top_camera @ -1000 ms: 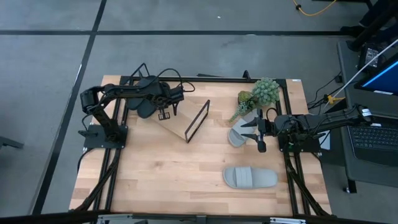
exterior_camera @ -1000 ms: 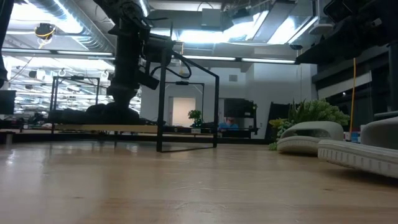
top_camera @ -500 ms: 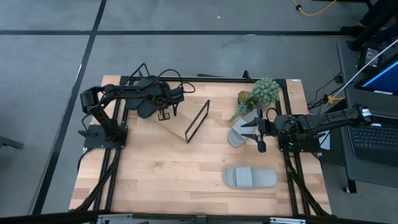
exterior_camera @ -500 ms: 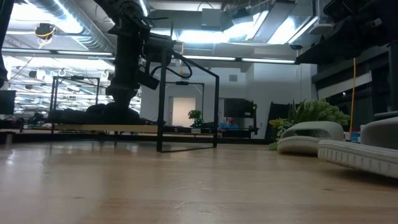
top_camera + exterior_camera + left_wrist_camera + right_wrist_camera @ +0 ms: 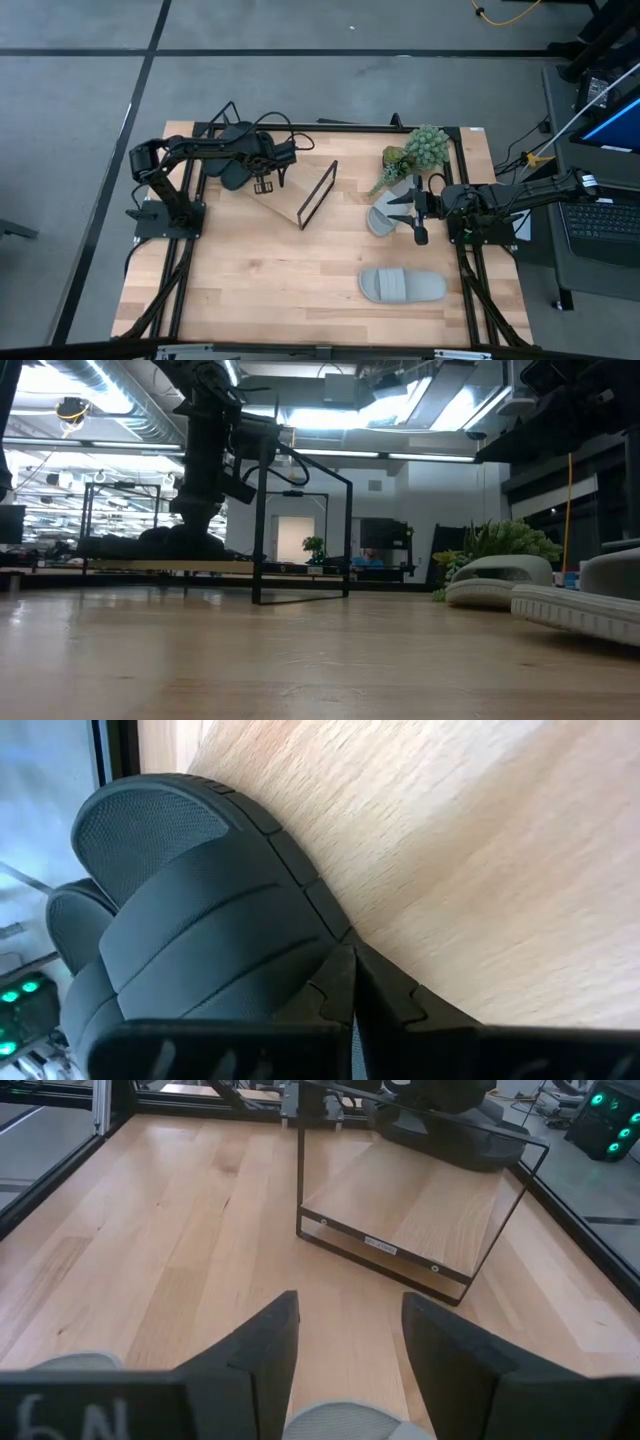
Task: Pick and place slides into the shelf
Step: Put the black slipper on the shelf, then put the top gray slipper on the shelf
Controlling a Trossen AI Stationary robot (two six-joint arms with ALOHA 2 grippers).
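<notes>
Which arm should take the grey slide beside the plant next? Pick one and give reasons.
Right. Its hand is open and sits right at that grey slide, while the left hand is shut, across the table over the shelf by the black slides.

matt blk slide (image 5: 190, 920), wood shelf (image 5: 420, 1210)
</notes>
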